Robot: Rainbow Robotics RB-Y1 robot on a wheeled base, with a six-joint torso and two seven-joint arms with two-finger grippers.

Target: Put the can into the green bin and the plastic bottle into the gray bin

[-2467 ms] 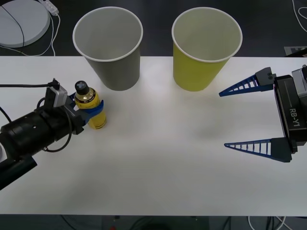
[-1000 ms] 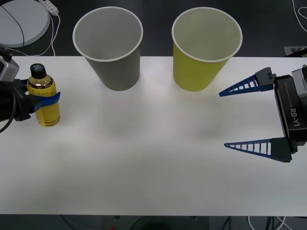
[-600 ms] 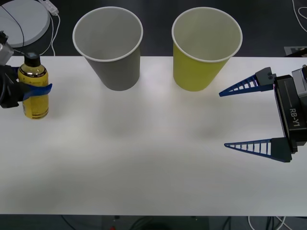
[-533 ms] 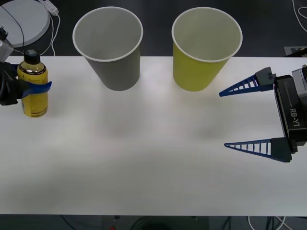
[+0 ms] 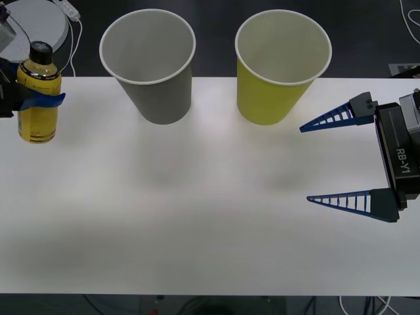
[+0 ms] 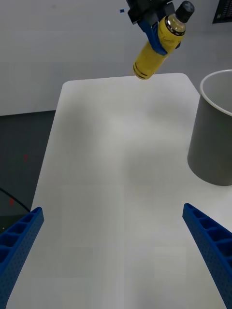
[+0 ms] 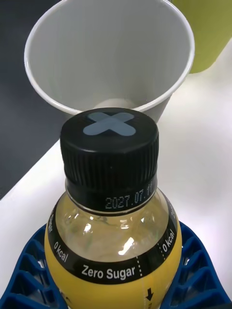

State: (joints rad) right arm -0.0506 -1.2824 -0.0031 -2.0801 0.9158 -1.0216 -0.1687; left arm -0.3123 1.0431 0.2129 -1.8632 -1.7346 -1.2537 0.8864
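Note:
The plastic bottle [image 5: 37,98], with its yellow label and black cap, hangs upright above the table's far left, and my left gripper [image 5: 42,102] is shut on its body. The right wrist view has the bottle [image 6: 158,47] clear of the table, tilted in the left gripper [image 6: 155,30]. The bottle [image 7: 111,217] fills the left wrist view between blue fingers [image 7: 29,280], with the gray bin [image 7: 106,48] beyond it and the green bin [image 7: 212,29] behind that. The gray bin [image 5: 147,65] and the green bin [image 5: 282,65] stand side by side at the table's back. My right gripper [image 5: 305,163] waits open at the right. The can is out of view.
The white table [image 5: 197,216] stretches bare between the arms. A round white device [image 5: 29,26] with a cable lies off the table at the back left. The gray bin [image 6: 215,135] stands ahead of my open right gripper [image 6: 112,208].
The left gripper has carried the bottle from beside the gray bin out to the table's far left and lifted it. The right arm has not moved.

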